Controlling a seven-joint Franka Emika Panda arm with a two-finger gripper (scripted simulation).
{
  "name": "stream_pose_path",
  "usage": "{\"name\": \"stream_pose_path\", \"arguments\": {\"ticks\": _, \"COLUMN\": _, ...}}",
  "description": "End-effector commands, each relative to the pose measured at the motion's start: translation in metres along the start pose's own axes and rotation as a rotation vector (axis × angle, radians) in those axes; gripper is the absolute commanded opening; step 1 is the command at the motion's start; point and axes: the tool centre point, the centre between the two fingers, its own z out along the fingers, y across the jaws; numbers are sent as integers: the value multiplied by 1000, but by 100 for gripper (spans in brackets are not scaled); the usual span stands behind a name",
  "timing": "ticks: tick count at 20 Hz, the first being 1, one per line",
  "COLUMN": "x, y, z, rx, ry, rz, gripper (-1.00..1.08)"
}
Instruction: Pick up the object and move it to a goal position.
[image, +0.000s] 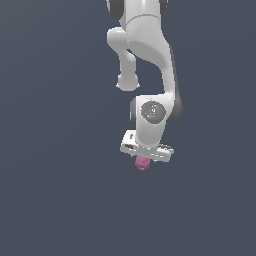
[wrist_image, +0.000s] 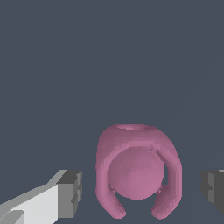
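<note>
Object (image: 142, 163) details come to us only in part: in the exterior view the white arm (image: 150, 60) runs off the upper edge, and the gripper (image: 146, 156) covers the top of the pink lump, so we see no fingers there. All around we find one flat slate-grey ground, with no edge or wall visible. In the wrist view the object (wrist_image: 136, 173) sits between the two grey fingertips (wrist_image: 70, 193), clear gaps on both sides; the jaws stand wide apart, gripping nothing.
</note>
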Motion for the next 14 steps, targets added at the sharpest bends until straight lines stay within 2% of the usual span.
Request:
{"name": "stream_pose_path", "arguments": {"ticks": 1, "x": -1, "y": 0, "z": 14, "rx": 0, "ry": -1, "rz": 1, "gripper": 100}}
{"name": "stream_pose_path", "arguments": {"ticks": 10, "x": 1, "y": 0, "z": 34, "rx": 0, "ry": 0, "rz": 3, "gripper": 100}}
{"name": "stream_pose_path", "arguments": {"ticks": 11, "x": 1, "y": 0, "z": 34, "rx": 0, "ry": 0, "rz": 3, "gripper": -100}}
{"name": "stream_pose_path", "arguments": {"ticks": 14, "x": 1, "y": 0, "z": 34, "rx": 0, "ry": 0, "rz": 3, "gripper": -100}}
